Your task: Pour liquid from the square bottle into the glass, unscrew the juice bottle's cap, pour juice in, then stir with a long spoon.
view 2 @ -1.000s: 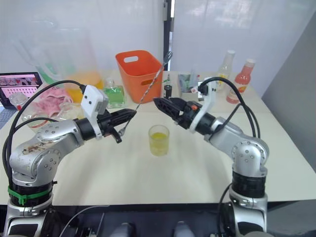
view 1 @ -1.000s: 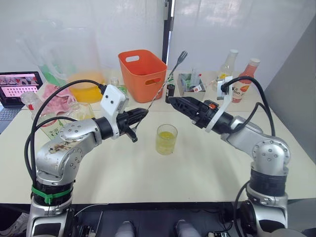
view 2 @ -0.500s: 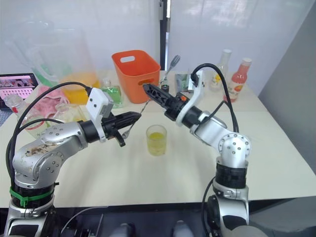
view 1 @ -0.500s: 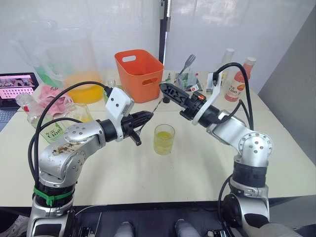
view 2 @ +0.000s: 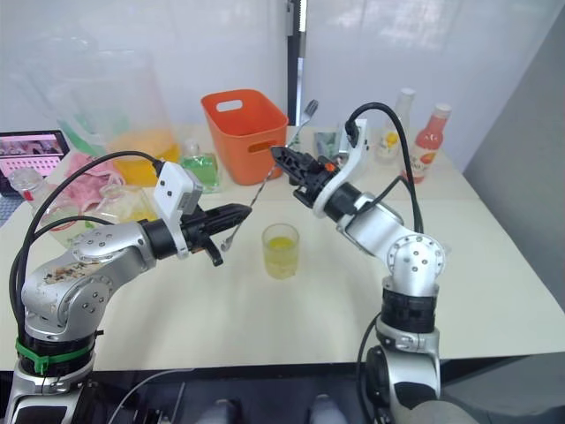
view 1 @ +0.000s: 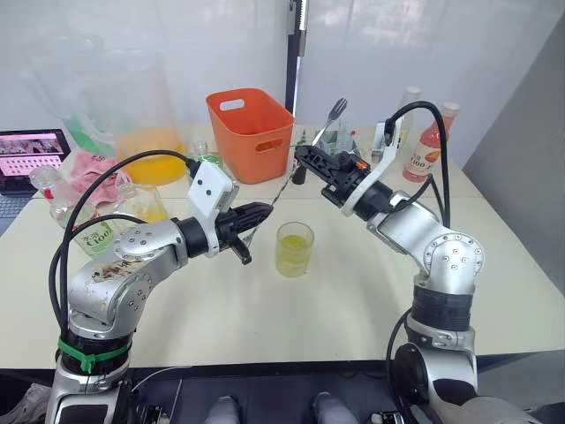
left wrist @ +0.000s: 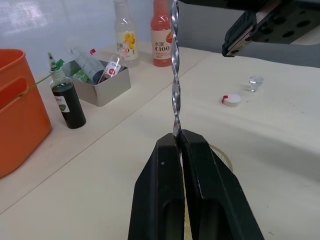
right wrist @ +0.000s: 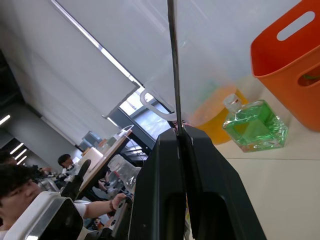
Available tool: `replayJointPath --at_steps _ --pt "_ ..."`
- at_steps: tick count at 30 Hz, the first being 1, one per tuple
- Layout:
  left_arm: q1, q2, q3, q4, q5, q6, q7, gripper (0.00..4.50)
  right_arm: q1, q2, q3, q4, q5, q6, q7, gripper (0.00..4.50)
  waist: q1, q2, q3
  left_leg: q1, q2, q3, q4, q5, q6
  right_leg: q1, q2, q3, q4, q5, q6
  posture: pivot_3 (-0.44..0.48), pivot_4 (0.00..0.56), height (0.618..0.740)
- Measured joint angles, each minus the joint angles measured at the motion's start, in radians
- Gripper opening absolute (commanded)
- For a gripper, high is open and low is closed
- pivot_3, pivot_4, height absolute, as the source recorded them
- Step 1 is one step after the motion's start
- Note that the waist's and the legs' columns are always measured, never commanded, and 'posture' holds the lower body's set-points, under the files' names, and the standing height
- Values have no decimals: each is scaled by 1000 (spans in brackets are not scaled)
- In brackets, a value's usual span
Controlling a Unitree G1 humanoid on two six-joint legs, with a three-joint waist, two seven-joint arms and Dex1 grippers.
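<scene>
Pale tabletop (view 1: 265,305) carries the glass (view 1: 294,249), part-filled with yellow liquid. Just behind it, the left gripper (view 1: 262,212) pinches the long spoon (view 1: 291,170) low on its stem, while the right gripper (view 1: 305,155) pinches it higher. Two opposed grips risk bending or dropping it.

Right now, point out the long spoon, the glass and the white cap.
long spoon (left wrist: 174,75), left wrist view, on its twisted stem.
glass (view 1: 294,252), left eye view, on its side wall at the yellow liquid.
white cap (left wrist: 231,100), left wrist view, on its top.
</scene>
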Motion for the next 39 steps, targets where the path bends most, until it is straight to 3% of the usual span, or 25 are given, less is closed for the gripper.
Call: replayJointPath --at_steps 4,5,16,17,22,27,33,39 --pt "0 -1 1 2 -6 1 2 0 0 -9 4 0 0 0 4 33 0 0 0 0 0 0 0 0 0 0 0 0 0 0 0 0 150 740" --pt "0 -4 3 4 -10 2 3 677 0 -13 5 0 0 0 6 0 0 0 0 0 0 0 0 0 0 0 0 0 0 0 0 0 150 740" --pt "3 26 118 6 -124 3 -25 4290 -10 -71 5 15 0 0 85 0 -1 0 0 0 0 0 0 0 0 -1 0 0 -1 0 0 0 150 740" --pt "8 42 132 1 -135 3 -39 4464 -18 -84 3 22 -1 0 96 0 -2 0 0 0 0 0 0 0 0 -1 0 0 -1 0 0 0 150 740" --pt "86 151 235 -1 -204 -20 -146 4464 -109 -192 14 69 -74 -3 207 0 -2 1 1 0 0 0 -2 0 0 -2 0 0 -1 -2 -3 0 150 740" --pt "259 251 316 -14 -243 -56 -272 4464 -180 -314 97 120 -246 -39 401 0 -1 1 1 0 0 2 -4 0 0 -2 -1 0 -2 -6 -10 0 150 740" --pt "406 262 322 -38 -233 -122 -328 4464 -197 -374 179 147 -393 -76 578 0 1 1 1 0 0 2 -5 0 0 -3 -2 0 -3 -6 -11 0 150 740" --pt "439 255 301 -42 -214 -167 -321 4464 -134 -392 210 99 -493 -104 664 0 3 1 1 0 0 3 -6 0 0 -3 -2 0 -3 -6 -11 0 150 740"
